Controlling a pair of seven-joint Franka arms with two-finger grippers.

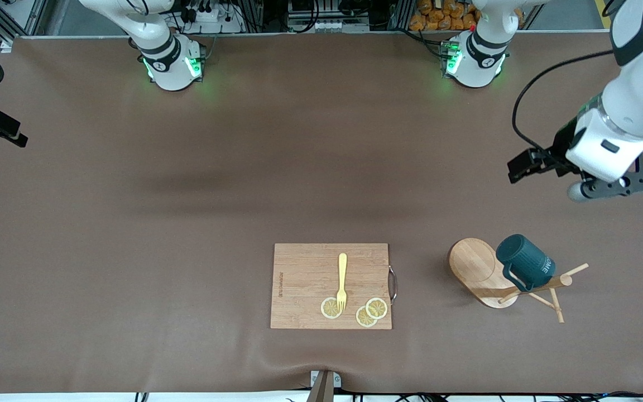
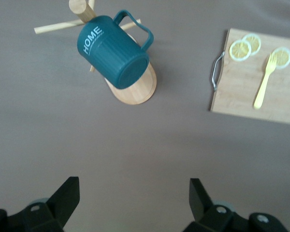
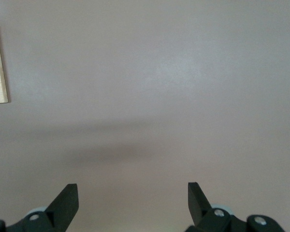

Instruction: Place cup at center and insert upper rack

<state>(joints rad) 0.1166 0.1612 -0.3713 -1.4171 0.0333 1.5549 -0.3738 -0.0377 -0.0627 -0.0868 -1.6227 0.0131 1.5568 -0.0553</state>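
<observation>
Hovering: left gripper (image 2: 130,200), jaws wide and empty | cup (image 1: 525,262) hangs on the upright rack (image 1: 480,271) just ahead of it, rack post pointing up | right gripper (image 3: 130,200) waits open, well apart.

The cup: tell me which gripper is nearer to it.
Left. The left gripper hovers open just up-table of the cup; the right gripper waits open at the table's other end.

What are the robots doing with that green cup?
Nothing is held yet. The dark teal mug hangs on the light wooden mug tree, beside the wooden cutting board. The left gripper hovers open over bare table near the tree. The right gripper waits open at its end.
</observation>
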